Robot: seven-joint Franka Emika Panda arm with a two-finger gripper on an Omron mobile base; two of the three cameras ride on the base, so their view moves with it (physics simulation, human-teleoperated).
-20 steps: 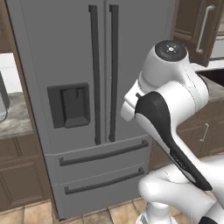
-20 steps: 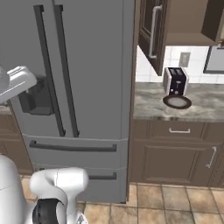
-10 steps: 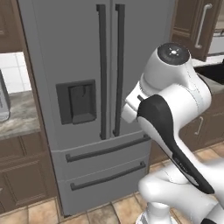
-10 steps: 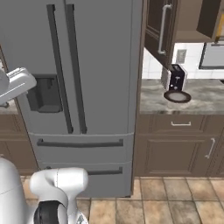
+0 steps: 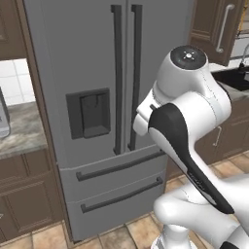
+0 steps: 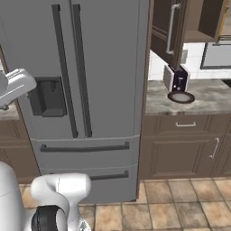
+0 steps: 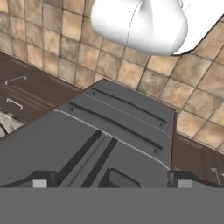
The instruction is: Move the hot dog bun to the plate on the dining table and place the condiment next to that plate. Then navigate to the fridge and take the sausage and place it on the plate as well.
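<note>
Now on the fetch-the-sausage step, the fridge (image 5: 112, 97) stands shut dead ahead at twelve o'clock, the gripper (image 7: 109, 183) spread wide and empty, so next it likely must grasp a bar handle (image 5: 117, 78).

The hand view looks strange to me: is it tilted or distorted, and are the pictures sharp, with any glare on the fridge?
Hand view: rolled upside down, so the tall grey steel fridge stretches away foreshortened, with the tan floor tiles at the top; slightly soft, no glare. Left base view: even flat lighting and sharp long dark bar handles. Right base view: matte doors and only a faint shadow under the dark brown wall cabinet.
</note>
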